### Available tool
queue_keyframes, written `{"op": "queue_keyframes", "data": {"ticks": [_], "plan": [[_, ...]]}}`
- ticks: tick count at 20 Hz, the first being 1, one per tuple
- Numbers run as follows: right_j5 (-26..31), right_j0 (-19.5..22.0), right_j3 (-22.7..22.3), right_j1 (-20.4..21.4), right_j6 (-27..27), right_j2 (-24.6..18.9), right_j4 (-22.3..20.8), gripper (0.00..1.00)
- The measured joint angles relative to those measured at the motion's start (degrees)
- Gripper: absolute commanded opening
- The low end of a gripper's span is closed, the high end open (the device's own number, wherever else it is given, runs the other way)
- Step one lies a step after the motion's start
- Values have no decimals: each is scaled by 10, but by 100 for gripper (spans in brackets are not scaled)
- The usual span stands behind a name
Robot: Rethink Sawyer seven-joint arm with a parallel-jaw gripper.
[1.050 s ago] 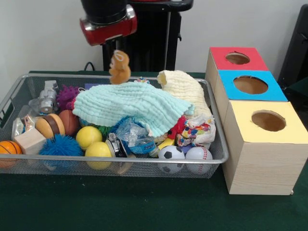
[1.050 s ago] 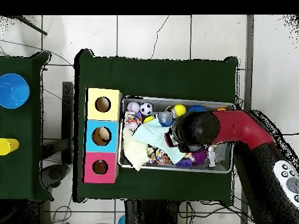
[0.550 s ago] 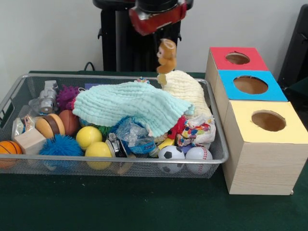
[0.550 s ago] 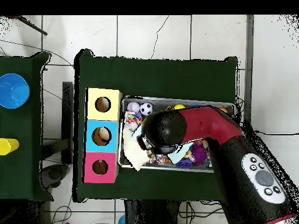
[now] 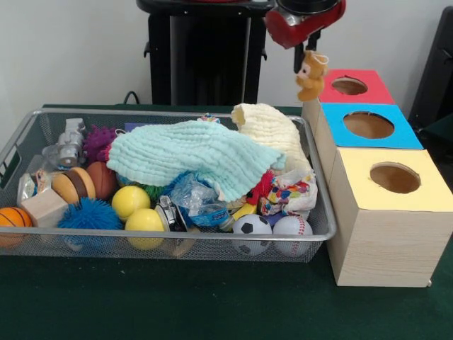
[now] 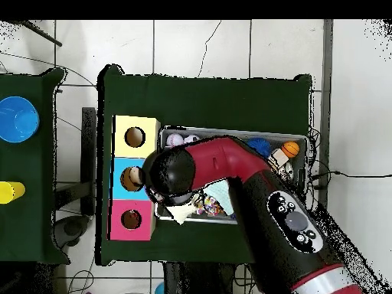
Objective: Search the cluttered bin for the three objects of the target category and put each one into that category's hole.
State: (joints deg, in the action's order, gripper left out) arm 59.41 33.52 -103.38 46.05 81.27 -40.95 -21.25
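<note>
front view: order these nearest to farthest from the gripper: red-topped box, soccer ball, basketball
The gripper holds the small teddy bear above the bin's right end.
1. Red-topped box, just right of it.
2. Soccer ball, front of bin.
3. Basketball, front left corner.

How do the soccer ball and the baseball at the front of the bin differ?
The soccer ball is white with black patches; the baseball is white with red stitching. The soccer ball sits nearer the yellow balls, the baseball nearer the boxes. Both look alike in size and rest against the bin front.
</note>
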Motion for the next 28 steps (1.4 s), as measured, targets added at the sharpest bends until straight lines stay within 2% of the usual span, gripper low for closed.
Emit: {"op": "queue_keyframes", "data": {"ticks": [6, 10, 18, 28], "plan": [[-35, -20, -34, 0, 0, 10, 12, 0], [-49, -39, -53, -3, 0, 35, 11, 0], [-50, -75, -54, -12, 0, 75, 11, 0], [-50, -142, -54, -15, 3, 127, 20, 0]]}}
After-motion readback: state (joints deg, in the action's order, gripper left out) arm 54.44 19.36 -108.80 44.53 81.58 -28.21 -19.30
